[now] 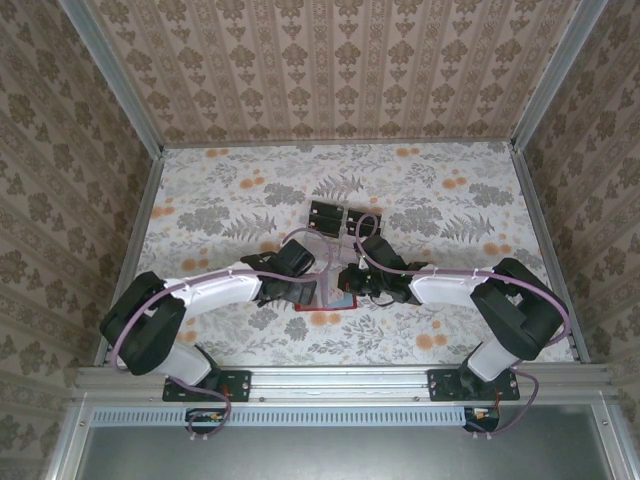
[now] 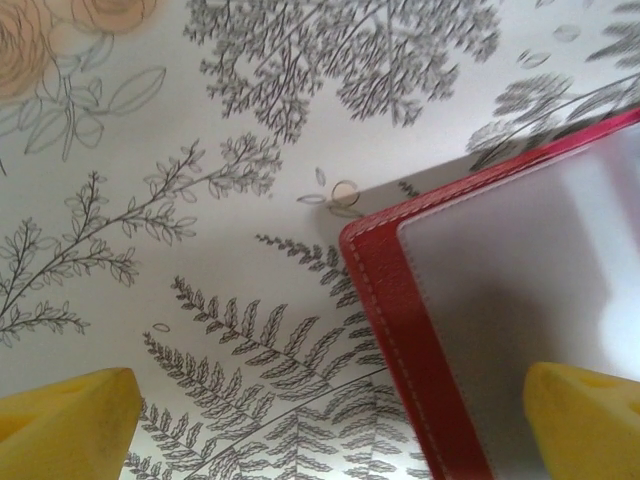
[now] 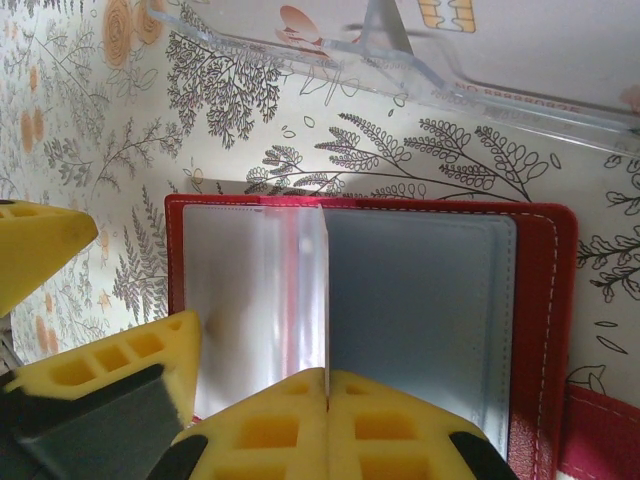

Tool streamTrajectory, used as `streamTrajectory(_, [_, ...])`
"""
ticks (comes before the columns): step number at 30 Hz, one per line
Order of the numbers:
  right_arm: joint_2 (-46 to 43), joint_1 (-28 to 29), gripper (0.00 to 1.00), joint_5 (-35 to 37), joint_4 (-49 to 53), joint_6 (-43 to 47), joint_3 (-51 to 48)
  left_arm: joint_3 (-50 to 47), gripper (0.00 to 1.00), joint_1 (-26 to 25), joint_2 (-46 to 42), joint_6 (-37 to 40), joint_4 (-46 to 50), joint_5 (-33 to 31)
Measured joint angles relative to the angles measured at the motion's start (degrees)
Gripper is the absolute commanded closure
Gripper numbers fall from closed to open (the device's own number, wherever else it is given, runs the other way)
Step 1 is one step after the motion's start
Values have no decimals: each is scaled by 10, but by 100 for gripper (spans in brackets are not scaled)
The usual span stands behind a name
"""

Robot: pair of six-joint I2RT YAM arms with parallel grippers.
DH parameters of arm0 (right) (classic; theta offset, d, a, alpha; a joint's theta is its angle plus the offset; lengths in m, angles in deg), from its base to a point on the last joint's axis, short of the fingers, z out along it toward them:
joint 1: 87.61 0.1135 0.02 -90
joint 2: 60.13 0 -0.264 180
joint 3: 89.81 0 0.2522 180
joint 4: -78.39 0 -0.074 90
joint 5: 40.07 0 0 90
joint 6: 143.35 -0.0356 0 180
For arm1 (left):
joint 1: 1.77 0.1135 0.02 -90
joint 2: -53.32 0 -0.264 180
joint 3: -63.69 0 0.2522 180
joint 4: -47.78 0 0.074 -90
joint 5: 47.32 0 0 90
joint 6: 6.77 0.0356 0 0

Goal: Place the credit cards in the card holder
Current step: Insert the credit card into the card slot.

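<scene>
The table (image 1: pixel 200 200) has a flowery cloth. The red card holder (image 3: pixel 420 300) lies open on it, right under both hands. The credit cards (image 1: pixel 340 217) lie farther back, apart from it. The right gripper (image 3: pixel 327 400) is pinched tight on a thin clear page of the holder and holds it up. The left gripper (image 2: pixel 327 420) is spread wide, one finger over the holder's corner and one over the cloth. From above, the arms hide most of the holder.

red card holder (image 3: pixel 545 300) lies open; four dark credit cards (image 1: pixel 325 215) lie in two side-by-side pairs beyond.
</scene>
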Motion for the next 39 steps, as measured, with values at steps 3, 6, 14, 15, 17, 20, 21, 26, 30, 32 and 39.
streamTrajectory(3, [0,0,100,0,-2,0,-3,0,0,0,12,-1,6,-3])
streamTrajectory(6, [0,0,100,0,-5,-1,-4,1,0,0,12,-6,7,-6])
streamTrajectory(14, [0,0,100,0,-26,-2,-15,0,0,2,12,-16,9,-8])
streamTrajectory(15, [0,0,100,0,-31,-2,-17,0,0,3,11,-16,9,-8])
streamTrajectory(17, [-2,0,100,-3,-48,-2,-25,-2,0,5,9,-17,8,-8])
streamTrajectory(20, [-11,0,100,-5,-74,-2,-39,-10,0,5,1,-20,7,-7])
streamTrajectory(21, [-15,0,100,-5,-80,-2,-42,-13,0,5,-3,-21,7,-7])
streamTrajectory(26, [-29,0,100,-7,-112,-9,-45,-27,0,5,-25,-25,6,-6])
streamTrajectory(30, [-30,0,100,-7,-131,-16,-45,-34,0,5,-57,-26,4,-2])
streamTrajectory(32, [-30,0,100,-7,-137,-17,-45,-34,0,5,-73,-27,1,0])
streamTrajectory(39, [-14,5,100,-7,-165,-28,-45,-44,0,5,-82,-31,-6,10])
